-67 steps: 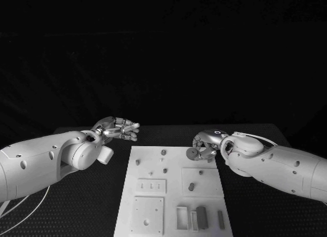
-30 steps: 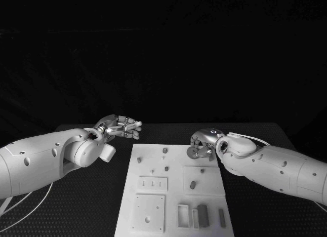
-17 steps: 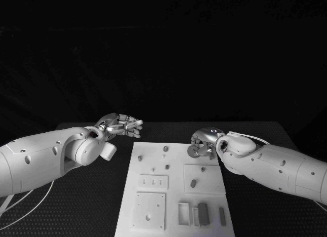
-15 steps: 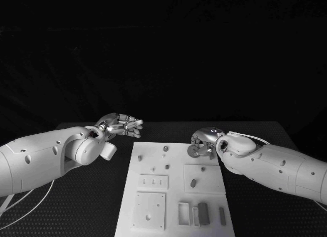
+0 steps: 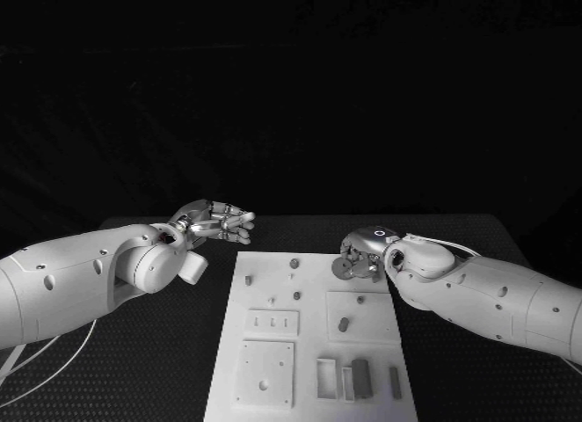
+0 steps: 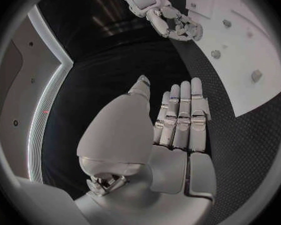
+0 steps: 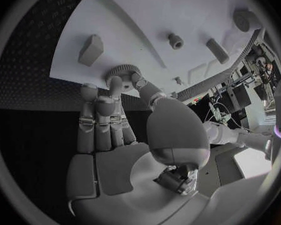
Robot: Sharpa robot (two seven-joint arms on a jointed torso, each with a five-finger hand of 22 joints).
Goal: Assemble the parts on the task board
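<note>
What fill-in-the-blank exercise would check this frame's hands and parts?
1. The right hand grips a toothed ____ at the board's far right corner.
2. The left hand, fingers straight, holds ____.
3. The left hand hovers beside the board, over the black ____.
Missing words: gear; nothing; table.

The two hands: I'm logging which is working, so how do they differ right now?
The right hand is over the task board, fingers touching a gear; the left hand is off the board over the black table. The right holds the gear; the left is open, holding nothing. Both are silver.
</note>
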